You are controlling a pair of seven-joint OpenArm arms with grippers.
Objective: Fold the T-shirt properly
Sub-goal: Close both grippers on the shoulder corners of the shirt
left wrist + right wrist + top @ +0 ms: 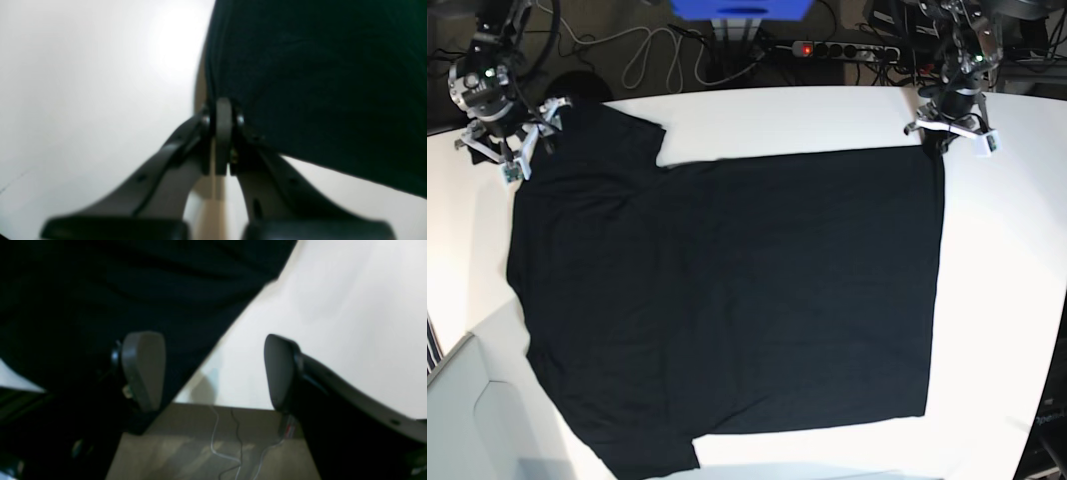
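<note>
The black T-shirt [727,300] lies spread flat on the white table [1007,300], plain side up, one sleeve at the far left and one at the near edge. My left gripper [939,138] is at the shirt's far right corner. In the left wrist view its fingers [223,113] are pressed together at the edge of the black cloth [317,83]. My right gripper [522,148] stands open over the far left sleeve. In the right wrist view one finger [143,370] is over the cloth [116,283], the other over bare table.
Cables and a power strip [842,48] lie on the floor behind the table's far edge. A blue object [742,8] stands at the back middle. A grey panel [467,420] sits at the near left corner.
</note>
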